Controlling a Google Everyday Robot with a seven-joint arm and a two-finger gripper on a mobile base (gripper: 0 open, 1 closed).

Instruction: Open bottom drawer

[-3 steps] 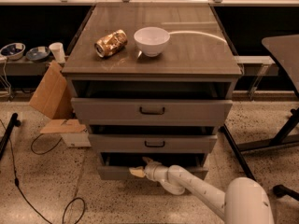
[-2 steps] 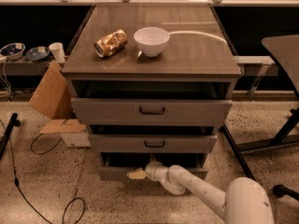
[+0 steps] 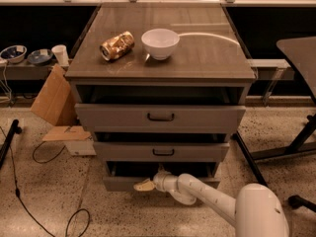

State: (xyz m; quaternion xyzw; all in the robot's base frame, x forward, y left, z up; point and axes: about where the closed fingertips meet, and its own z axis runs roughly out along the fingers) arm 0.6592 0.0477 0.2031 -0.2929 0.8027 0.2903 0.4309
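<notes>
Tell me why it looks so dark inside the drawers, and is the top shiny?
In the camera view, light seems to come from above: the cabinet top shows a pale sheen, the can glints, and each drawer's inside lies in shadow. The gripper sits at the front of the bottom drawer, below its dark gap.

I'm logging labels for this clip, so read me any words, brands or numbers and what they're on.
No text can be read.
The crushed can on the cabinet top: gold printing, too blurred to read.
The white bowl and cardboard: no markings seen.
The hand, at the bottom drawer front: no markings seen.
</notes>
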